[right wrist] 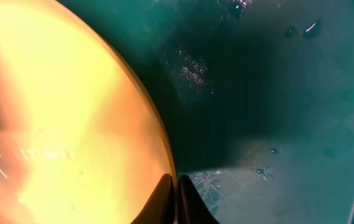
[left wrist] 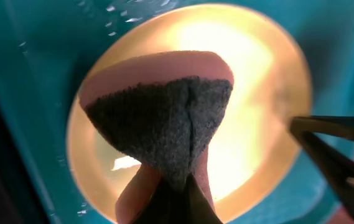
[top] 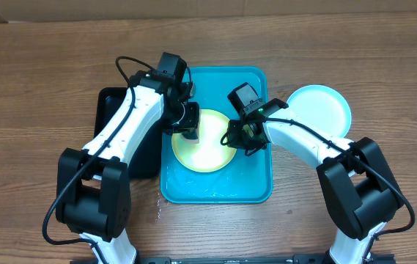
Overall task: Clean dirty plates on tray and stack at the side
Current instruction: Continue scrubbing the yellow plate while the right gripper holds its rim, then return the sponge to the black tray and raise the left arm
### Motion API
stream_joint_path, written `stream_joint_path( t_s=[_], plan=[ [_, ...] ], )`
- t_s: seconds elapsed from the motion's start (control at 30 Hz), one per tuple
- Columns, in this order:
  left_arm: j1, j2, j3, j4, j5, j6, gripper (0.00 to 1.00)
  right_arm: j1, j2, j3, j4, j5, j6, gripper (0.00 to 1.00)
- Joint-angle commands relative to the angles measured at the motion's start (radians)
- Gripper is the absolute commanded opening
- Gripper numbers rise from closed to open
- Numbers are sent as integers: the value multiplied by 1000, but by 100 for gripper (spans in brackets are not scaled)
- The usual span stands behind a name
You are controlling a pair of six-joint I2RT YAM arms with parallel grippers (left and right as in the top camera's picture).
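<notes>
A pale yellow-green plate (top: 208, 150) lies in the cyan tray (top: 215, 191), whose floor is wet. My left gripper (top: 188, 132) hangs over the plate's left part, shut on a pink sponge (left wrist: 158, 118) with a dark grey scouring face; the sponge sits just above the plate (left wrist: 257, 74). My right gripper (top: 236, 139) is at the plate's right edge. In the right wrist view its fingers (right wrist: 164, 196) are shut on the rim of the plate (right wrist: 58, 112), one on each side. A light cyan plate (top: 318, 110) rests on the table, right of the tray.
A black tray (top: 109, 110) lies against the cyan tray's left side, partly under my left arm. Water droplets dot the tray floor (right wrist: 276, 93). Wooden table surrounds both trays. The right gripper's finger (left wrist: 332, 143) shows at the right of the left wrist view.
</notes>
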Motion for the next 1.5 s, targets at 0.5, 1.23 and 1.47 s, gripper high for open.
stream_joint_path(
  t_s=[0.5, 1.23, 1.47],
  plan=[
    [-12, 59, -146, 177, 297, 87, 4, 0, 7, 11, 6, 5, 0, 4],
    [222, -30, 196, -266, -330, 145, 4, 0, 7, 11, 2, 6, -1, 4],
    [224, -28, 48, -161, -491, 148, 4, 0, 7, 11, 1, 6, -1, 4]
  ],
)
